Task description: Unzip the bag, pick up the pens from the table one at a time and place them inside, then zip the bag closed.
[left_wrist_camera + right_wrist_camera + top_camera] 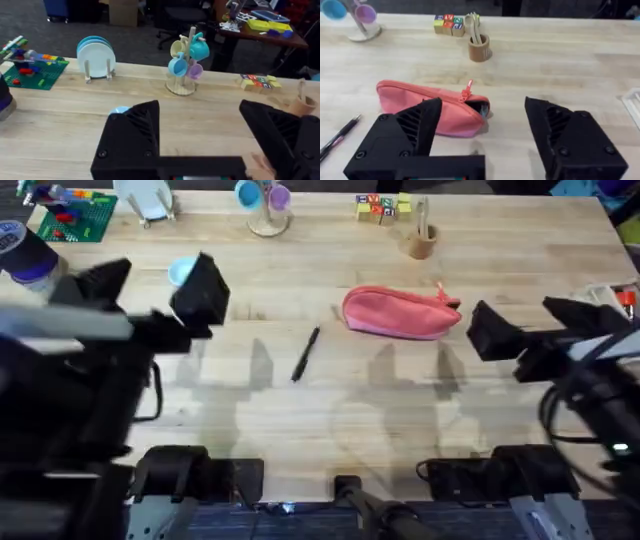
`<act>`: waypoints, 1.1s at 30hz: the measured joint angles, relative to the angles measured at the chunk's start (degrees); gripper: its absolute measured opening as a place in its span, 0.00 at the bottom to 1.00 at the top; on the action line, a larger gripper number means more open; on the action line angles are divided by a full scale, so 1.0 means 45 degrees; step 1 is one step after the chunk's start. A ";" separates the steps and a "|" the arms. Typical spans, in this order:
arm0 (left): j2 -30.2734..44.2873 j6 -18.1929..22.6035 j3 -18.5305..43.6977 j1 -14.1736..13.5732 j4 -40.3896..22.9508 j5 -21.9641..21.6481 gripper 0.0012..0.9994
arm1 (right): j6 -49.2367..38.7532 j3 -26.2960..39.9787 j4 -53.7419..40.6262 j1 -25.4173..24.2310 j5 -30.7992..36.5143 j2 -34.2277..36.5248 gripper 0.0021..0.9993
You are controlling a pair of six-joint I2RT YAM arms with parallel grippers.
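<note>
The salmon-pink bag (400, 312) lies lengthwise right of the table's (330, 420) centre, its pink pull tab (466, 93) at its right end. In the right wrist view the bag (420, 102) shows a small dark gap by the tab. A slim black pen (305, 354) lies on the wood just left of the bag and nearer the arms; it is also the pen (340, 135) in the right wrist view. My right gripper (530, 320) hovers open just right of the bag, holding nothing. My left gripper (150, 282) is open and raised over the left side, far from both.
A mug tree (265, 205), coloured blocks (382, 207) and a small wooden cup (422, 242) with pale sticks stand along the far edge. A green brick plate (75, 215) and a plate rack (150, 200) occupy the far left. A small blue object (180, 272) sits below the left gripper.
</note>
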 joint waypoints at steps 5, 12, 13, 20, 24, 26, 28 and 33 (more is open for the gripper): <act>0.2838 -0.0054 0.2727 0.0000 -0.1416 0.0622 0.99 | -0.0002 0.2682 -0.1858 0.0000 -0.0075 0.2096 1.00; 0.6756 -0.0060 0.6504 0.0000 -0.3705 0.1739 0.99 | -0.0002 0.5739 -0.3872 0.0000 -0.0301 0.4488 1.00; 0.7213 -0.0060 0.6935 0.0000 -0.3960 0.1883 0.99 | -0.0002 0.6015 -0.4074 0.0000 -0.0324 0.4742 1.00; 0.9795 0.0522 0.9302 0.0000 -0.5325 0.3137 0.99 | -0.0002 0.6932 -0.4710 0.0000 -0.0340 0.6059 1.00; 1.0503 0.0757 0.9874 0.0000 -0.5480 0.3496 0.99 | -0.0002 0.6939 -0.4715 0.0000 -0.0340 0.6199 1.00; 1.0635 0.0842 0.9928 0.0000 -0.5493 0.3573 0.99 | -0.0002 0.6944 -0.4712 0.0000 -0.0340 0.6187 1.00; 1.0660 0.1046 0.9936 0.0000 -0.5514 0.3643 0.99 | -0.0002 0.6944 -0.4715 0.0000 -0.0340 0.6185 1.00; 1.0658 0.2237 0.9946 0.0000 -0.5527 0.4513 0.99 | -0.0002 0.6944 -0.4715 0.0000 -0.0340 0.6185 1.00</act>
